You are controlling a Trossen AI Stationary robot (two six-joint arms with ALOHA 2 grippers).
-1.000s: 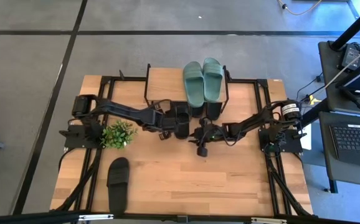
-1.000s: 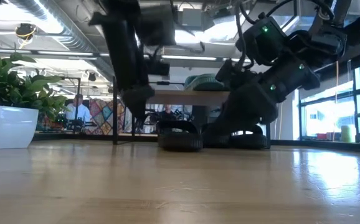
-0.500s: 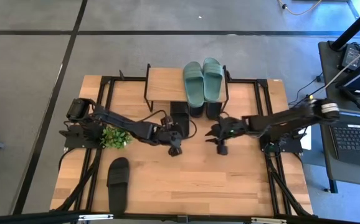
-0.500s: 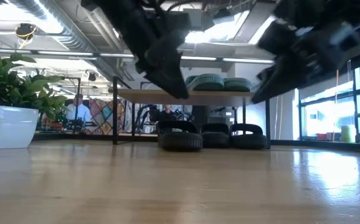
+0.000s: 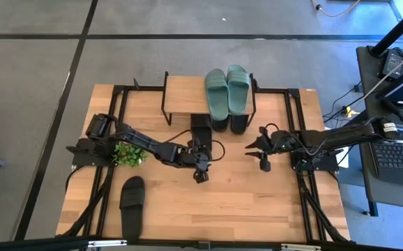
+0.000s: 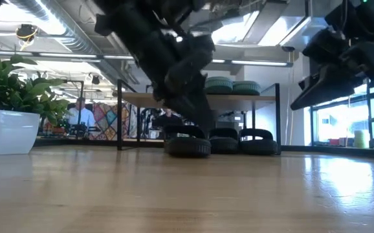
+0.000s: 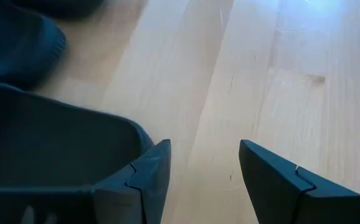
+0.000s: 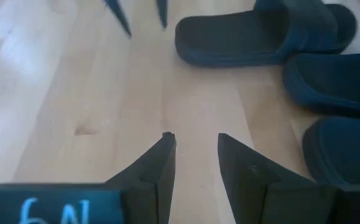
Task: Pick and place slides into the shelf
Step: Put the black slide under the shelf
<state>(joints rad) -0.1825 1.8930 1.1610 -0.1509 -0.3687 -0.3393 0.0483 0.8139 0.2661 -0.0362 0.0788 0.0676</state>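
Fingers of the left gripper (image 5: 201,176) and right gripper (image 5: 263,163) stand apart, holding nothing, over bare tabletop (image 5: 257,209). One black slide (image 5: 132,203) lies at 7 o'clock, nearest. Farther off at 12 o'clock, three black slides (image 6: 220,143) sit under the shelf (image 5: 185,95), with the green pair (image 5: 226,89) on top.
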